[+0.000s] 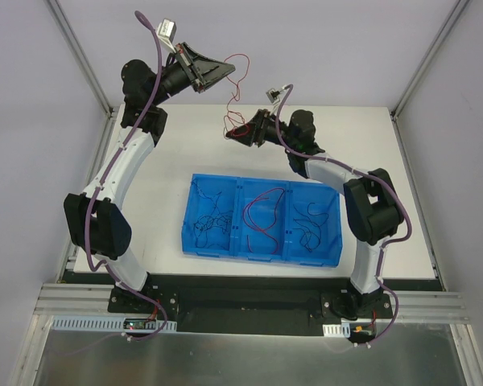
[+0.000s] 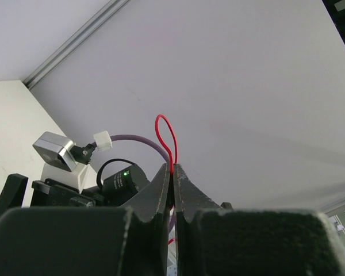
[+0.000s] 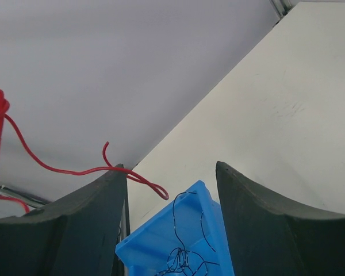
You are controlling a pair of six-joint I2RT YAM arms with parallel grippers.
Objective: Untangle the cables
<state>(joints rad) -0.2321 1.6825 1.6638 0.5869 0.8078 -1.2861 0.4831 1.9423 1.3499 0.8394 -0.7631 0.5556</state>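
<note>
A red cable (image 1: 240, 60) hangs from my left gripper (image 1: 225, 74), which is raised high at the back and shut on it. In the left wrist view a small red loop (image 2: 165, 137) sticks out past the closed left gripper (image 2: 173, 169). The cable drops to a red tangle (image 1: 235, 125) right at my right gripper (image 1: 241, 133). That right gripper (image 3: 169, 167) stands open; the red cable (image 3: 75, 171) crosses the tip of its left finger (image 3: 86, 218) and a loop of it reaches between the fingers. More cables lie in the blue tray (image 1: 195, 178): black (image 1: 209, 221), red (image 1: 262, 213), black (image 1: 314, 221).
The three-compartment blue tray (image 3: 144, 247) sits mid-table, below the right gripper, with black cables (image 3: 184, 259) in its end compartment. White table (image 1: 169, 153) surrounds it. Grey walls and aluminium frame posts (image 1: 84, 56) enclose the back and sides.
</note>
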